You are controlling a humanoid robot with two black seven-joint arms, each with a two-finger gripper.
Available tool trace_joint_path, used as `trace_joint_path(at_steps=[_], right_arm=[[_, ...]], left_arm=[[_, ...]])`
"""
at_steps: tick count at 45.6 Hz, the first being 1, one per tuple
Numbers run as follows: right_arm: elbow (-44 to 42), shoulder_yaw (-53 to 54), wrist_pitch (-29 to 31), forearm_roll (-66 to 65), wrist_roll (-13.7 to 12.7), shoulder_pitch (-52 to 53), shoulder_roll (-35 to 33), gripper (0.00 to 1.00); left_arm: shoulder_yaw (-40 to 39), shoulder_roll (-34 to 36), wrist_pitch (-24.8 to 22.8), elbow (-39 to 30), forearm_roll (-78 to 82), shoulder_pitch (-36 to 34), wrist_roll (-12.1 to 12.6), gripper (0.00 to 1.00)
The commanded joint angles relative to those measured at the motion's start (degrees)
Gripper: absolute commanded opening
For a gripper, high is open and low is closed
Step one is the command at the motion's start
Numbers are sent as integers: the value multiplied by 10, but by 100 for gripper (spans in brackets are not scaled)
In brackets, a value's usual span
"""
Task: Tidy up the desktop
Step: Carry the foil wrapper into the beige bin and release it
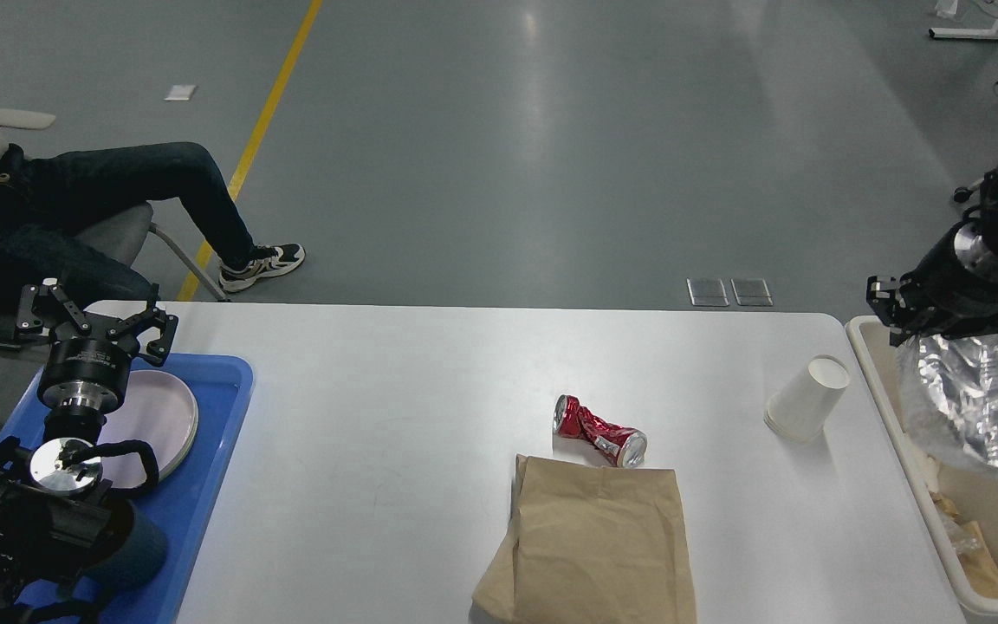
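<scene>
The desktop (430,381) fills the lower half of the head view — a wide white top with rounded corners, rigid and smooth, nothing to be lifted itself; the handling question belongs to what lies on it. Near its middle lies a crushed red can (599,430), light and stiff with creased metal, probably best pinched across its flattened waist. Touching it on the near side is a brown paper bag (594,542), limp and flat, likely to slide on the slick top, so a raised edge or fold is the place to take it. Toward the right edge a white paper cup (806,398) lies tipped over — very light, easily squashed, best held gently across the wall near the rim.

Just past that edge stands the cream bin (876,364). Above it the right gripper (928,322) is pinched on the top of a crinkled silver foil bag (980,403), which hangs slack over the bin. On the left, the left gripper (96,322) hovers with fingers spread wide, empty, over a plate (165,407) in the blue tray (217,451).
</scene>
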Motion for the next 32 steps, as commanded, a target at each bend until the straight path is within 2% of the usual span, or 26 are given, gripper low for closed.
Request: trace_joint_path(at_steps=[1,8,13,18,27,32], right_arm=[[0,-3,7,1,0,54,5,0],[-3,-4,5,0,0,80,5,0],[-16,-7,-22,-15,0,67,-2,0],[-39,-4,-99,-19,0,-6,-29,0],[-71,2,-293,-19,0,-167,-56,0],[-86,6,-343,-19,2,-232,-65,0]], left_arm=[[-1,0,0,0,0,0,0,96],[0,0,0,0,0,0,0,96],[0,0,0,0,0,0,0,96],[0,0,-1,0,0,0,0,96],[0,0,0,-1,0,0,0,96],[0,0,-1,0,0,0,0,96]])
